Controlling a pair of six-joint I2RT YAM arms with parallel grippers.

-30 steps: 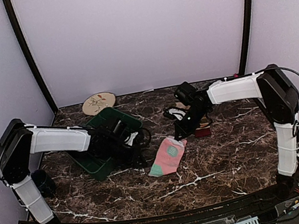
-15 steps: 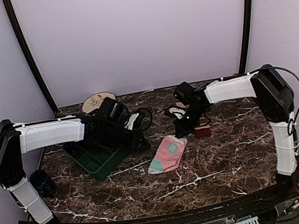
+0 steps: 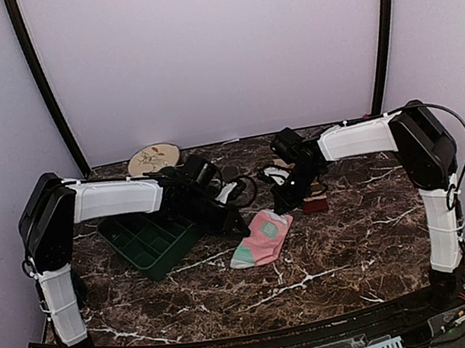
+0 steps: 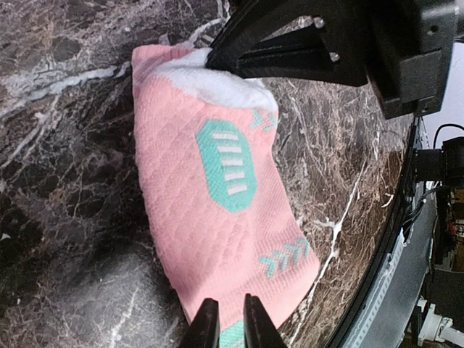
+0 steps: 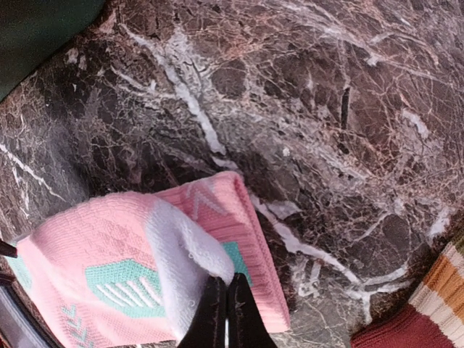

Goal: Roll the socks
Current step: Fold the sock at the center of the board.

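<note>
**A:** Well, both arms are stretched in over the middle of the marble table (image 3: 346,253). The pink sock (image 3: 262,238) with its mint-green marks lies flat between them, unrolled, just right of the green compartment tray (image 3: 125,254).

**B:** What's the right gripper (image 5: 223,312) up to?

**A:** Its 2 fingers are pressed tight together at the cuff end. They're pinching the white inner lining where the cuff is turned back. The left wrist camera shows that same black tip biting into the white fold.

**B:** And the left gripper (image 4: 226,322)?

**A:** That one sits over the opposite end, at the toe, where the mint patch starts. The 2 fingertips stand a narrow slit apart, with pink fabric showing through the gap and nothing caught between them. Whether the tips touch the sock, I cannot tell.

**B:** Where's the second sock?

**A:** The striped sock (image 5: 428,304), tan and cream bands with a dark red end, lies on the marble just beside the right gripper. It's not touching the pink sock. From above it's mostly hidden behind the right arm's wrist.

**B:** Anything else out there?

**A:** 1 round plate (image 3: 153,159) with a floral print sits at the back edge, behind the tray. A dark green corner of the tray also peeks into the right wrist view.
</note>
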